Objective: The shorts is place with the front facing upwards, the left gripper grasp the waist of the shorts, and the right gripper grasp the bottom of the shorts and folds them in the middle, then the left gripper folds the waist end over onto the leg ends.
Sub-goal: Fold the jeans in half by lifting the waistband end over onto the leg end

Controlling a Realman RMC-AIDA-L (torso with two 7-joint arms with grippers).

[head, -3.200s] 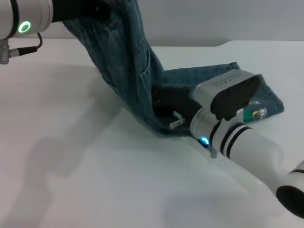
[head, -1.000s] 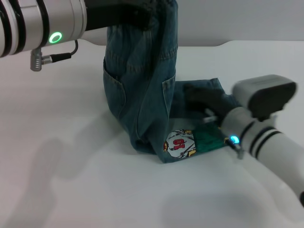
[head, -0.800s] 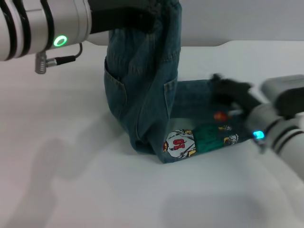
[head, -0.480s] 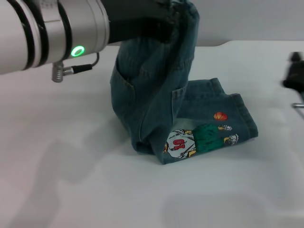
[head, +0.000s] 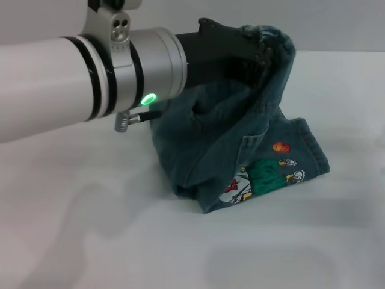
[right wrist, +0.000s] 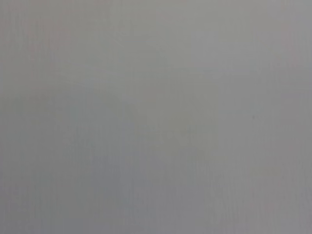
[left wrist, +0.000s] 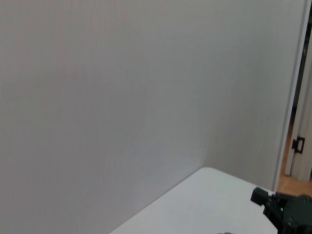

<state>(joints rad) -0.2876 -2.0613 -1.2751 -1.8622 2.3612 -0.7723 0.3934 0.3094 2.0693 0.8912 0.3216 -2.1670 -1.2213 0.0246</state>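
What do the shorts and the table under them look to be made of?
The shorts: seemingly denim, a blue-green washed weave with stitched seams and hems and a printed cartoon player on one leg. They drape in soft folds from the left gripper, which holds the waist end up. The table: a smooth white matte top, possibly laminate; its surface shows soft shadows and no grain.

text: none legible | shorts point(head: 240, 150) print: figures only, unreadable

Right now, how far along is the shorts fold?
The lengthwise fold looks done: the shorts lie doubled. In hand: the left gripper holds the waist end up, carrying it over the leg ends. Left: lay it down and release. The right gripper isn't visible in the head view.
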